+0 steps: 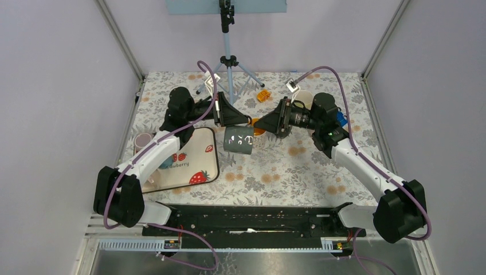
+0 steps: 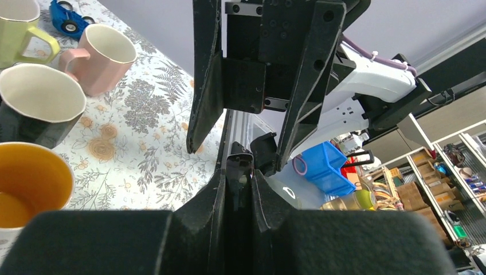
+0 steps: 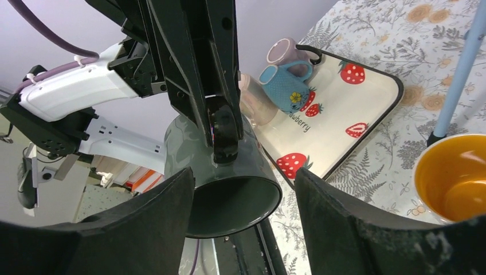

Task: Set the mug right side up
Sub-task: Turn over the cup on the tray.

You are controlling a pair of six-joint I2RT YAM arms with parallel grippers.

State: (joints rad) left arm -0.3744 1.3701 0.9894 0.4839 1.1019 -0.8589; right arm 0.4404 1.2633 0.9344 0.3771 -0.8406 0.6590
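The dark grey mug (image 1: 239,140) with white marks hangs in the air over the middle of the table. My left gripper (image 1: 247,121) is shut on its handle (image 3: 224,134). In the right wrist view the mug (image 3: 229,189) is tilted, with its open mouth facing that camera. My right gripper (image 3: 243,223) is open, one finger on each side of the rim, apart from it. In the left wrist view my left gripper (image 2: 240,172) pinches the handle.
A strawberry tray (image 1: 198,157) at the left holds a blue mug (image 3: 283,86) and a purple mug (image 3: 286,51). An orange cup (image 2: 28,183), black mug (image 2: 34,100), pink mug (image 2: 106,63), yellow-green mug (image 2: 17,28) and blue toy car (image 2: 66,20) stand at the right. A tripod (image 1: 228,63) stands behind.
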